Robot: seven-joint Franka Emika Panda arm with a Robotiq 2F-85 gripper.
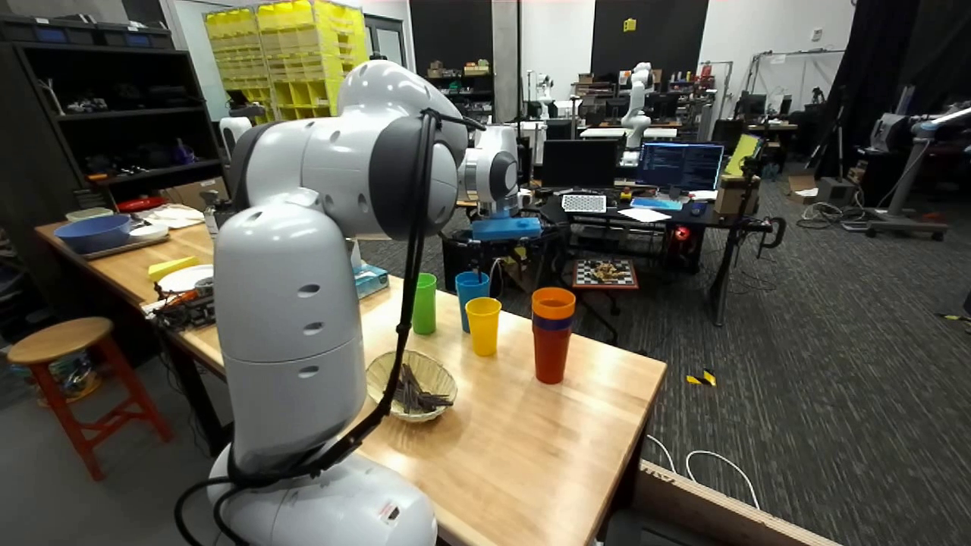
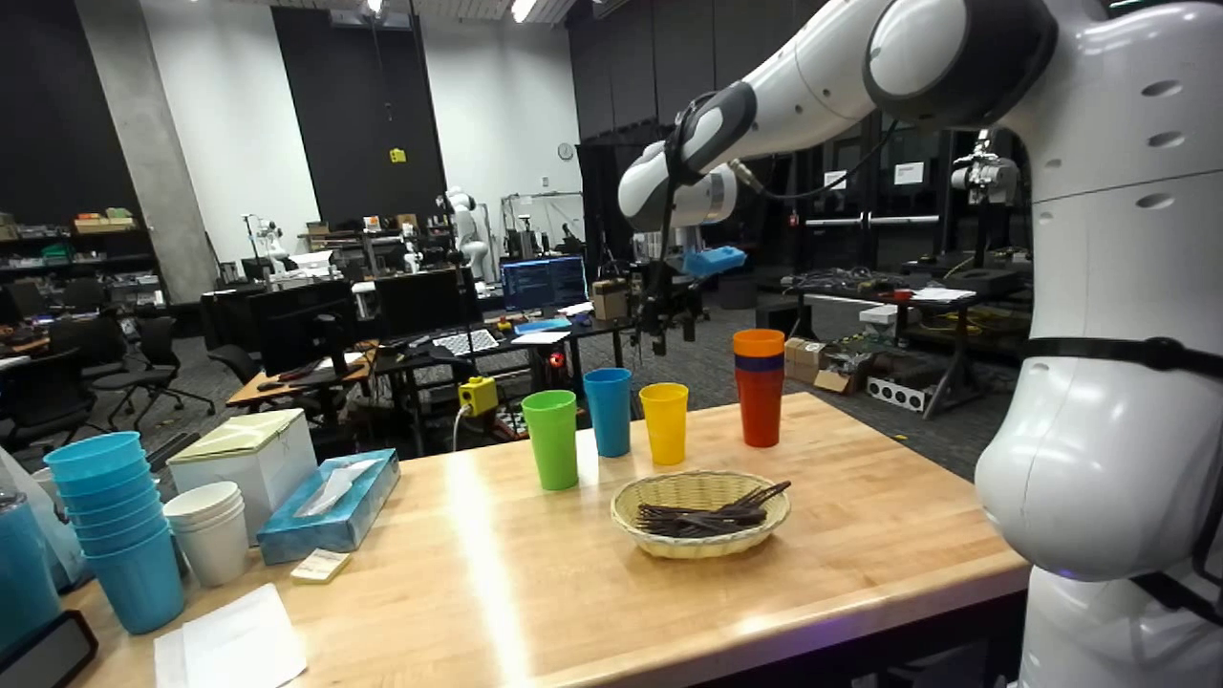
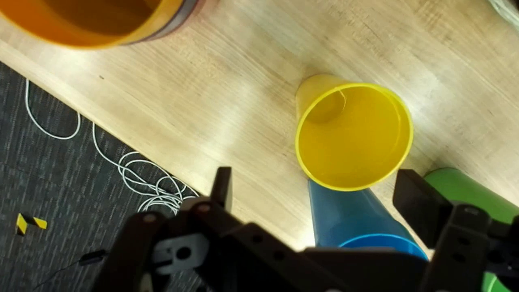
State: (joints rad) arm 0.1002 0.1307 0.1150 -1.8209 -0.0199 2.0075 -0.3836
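My gripper [image 3: 314, 180] stands open and holds nothing. In an exterior view the gripper [image 2: 675, 336] hangs fingers down, above the height of the cup rims. Nearest it are an upright yellow cup [image 3: 352, 134] and an upright blue cup [image 3: 344, 211], both between the fingers as the wrist view shows them. The gripper body hides part of the blue cup's mouth. A green cup [image 2: 552, 440] stands beside the blue one, partly behind a finger in the wrist view. To the other side rises a stack of cups [image 2: 761, 401], orange, purple and red.
A wicker basket [image 2: 631, 530] with dark forks [image 2: 702, 519] sits nearer the robot's base. A tissue box [image 2: 330, 506], stacked blue cups [image 2: 134, 573] and white cups [image 2: 212, 545] stand farther along the table. The table edge [image 3: 134, 146] runs close to the cups.
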